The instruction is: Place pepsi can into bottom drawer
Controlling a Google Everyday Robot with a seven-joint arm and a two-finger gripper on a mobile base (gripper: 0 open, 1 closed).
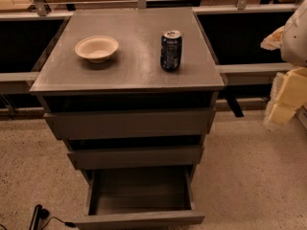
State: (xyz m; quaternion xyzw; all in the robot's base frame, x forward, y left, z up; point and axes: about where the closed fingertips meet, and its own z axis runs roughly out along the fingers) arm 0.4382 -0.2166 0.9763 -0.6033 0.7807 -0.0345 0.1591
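The pepsi can [171, 50] stands upright on the grey cabinet top [129, 66], right of centre. It is dark blue with a silver top. The bottom drawer [139, 219] is pulled out towards me, and its shallow tray shows nothing inside. The two drawers above it are pushed in further. My gripper [286, 97] is a pale yellow and white shape at the right edge of the view. It hangs beside the cabinet, well to the right of the can and slightly higher, touching nothing and holding nothing.
A beige bowl [96, 48] sits on the cabinet top, left of the can. A railing and dark panels run behind the cabinet. A black cable [39, 216] lies on the speckled floor at the bottom left.
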